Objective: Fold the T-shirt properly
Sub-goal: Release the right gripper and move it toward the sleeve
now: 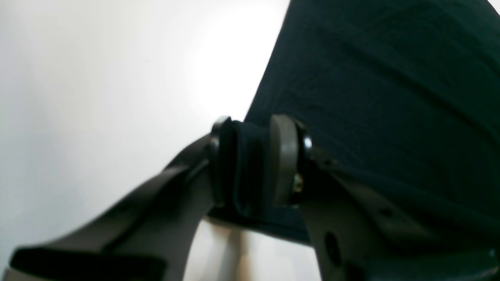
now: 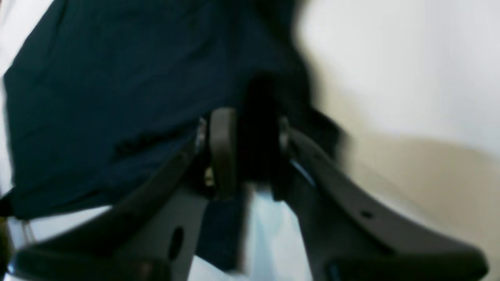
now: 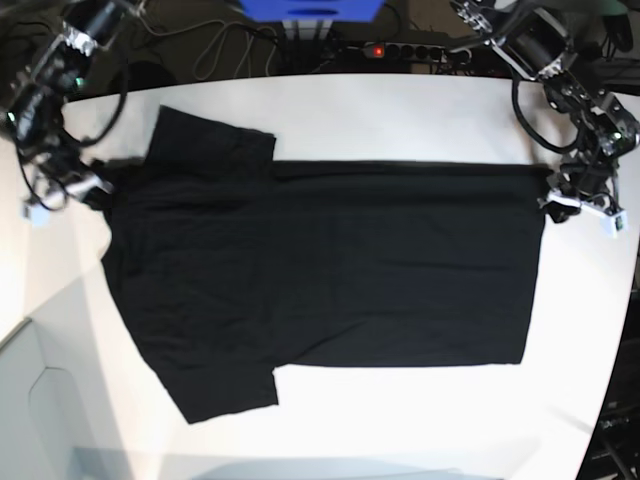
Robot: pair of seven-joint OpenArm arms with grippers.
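The black T-shirt (image 3: 330, 270) lies spread on the white table (image 3: 400, 110), sleeves toward the left and hem toward the right, with its far edge running in a straight line. My left gripper (image 3: 553, 195) is at the far hem corner on the right. In the left wrist view the left gripper (image 1: 254, 164) is part open around a bunched fold of the T-shirt (image 1: 390, 97). My right gripper (image 3: 97, 188) is at the far left edge near the upper sleeve. In the blurred right wrist view the right gripper (image 2: 256, 152) is part open over the T-shirt (image 2: 117, 97). No print shows.
A power strip (image 3: 400, 50), cables and a blue box (image 3: 310, 8) sit behind the table's far edge. The table's left edge (image 3: 30, 320) cuts off diagonally at the lower left. White table shows around the shirt at front and right.
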